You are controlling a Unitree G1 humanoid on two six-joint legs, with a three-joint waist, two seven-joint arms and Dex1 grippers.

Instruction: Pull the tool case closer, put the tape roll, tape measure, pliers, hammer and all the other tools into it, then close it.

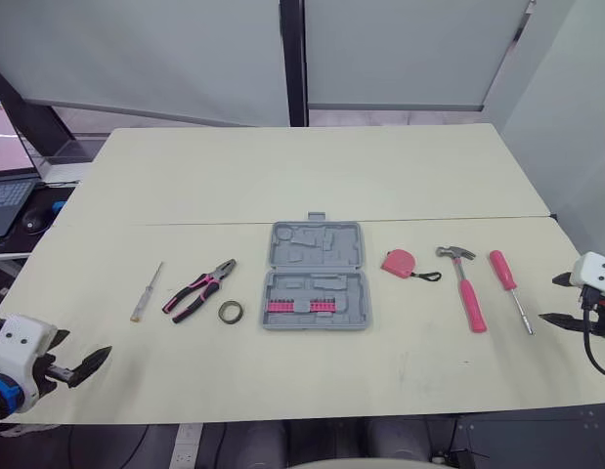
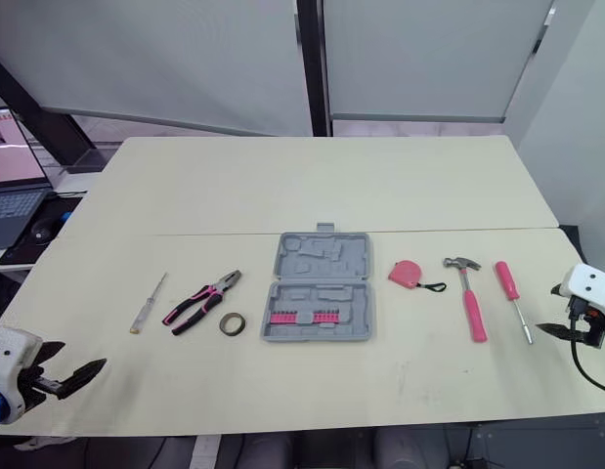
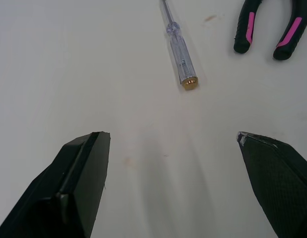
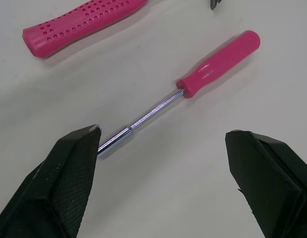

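Both arms hung low at the near corners of the table (image 1: pixel 380 176), left gripper (image 1: pixel 91 364) and right gripper (image 1: pixel 555 299) spread wide, empty. The tool case (image 1: pixel 315 277) lay open mid-table, hinge running left-right, lid on the far side.

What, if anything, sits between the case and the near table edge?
Nothing visible. The open case has bare table in front; the tape roll and tape measure lie off to its sides.

Our pale bench (image 1: pixel 312 176) carries the open grey tool case (image 1: pixel 315 275) at its middle. Left of it we see a clear-handled screwdriver (image 1: pixel 146 291), pliers (image 1: pixel 198 290) and tape roll (image 1: pixel 231 312); right of it, a tape measure (image 1: pixel 400 262), hammer (image 1: pixel 465 285) and pink screwdriver (image 1: pixel 509 287).
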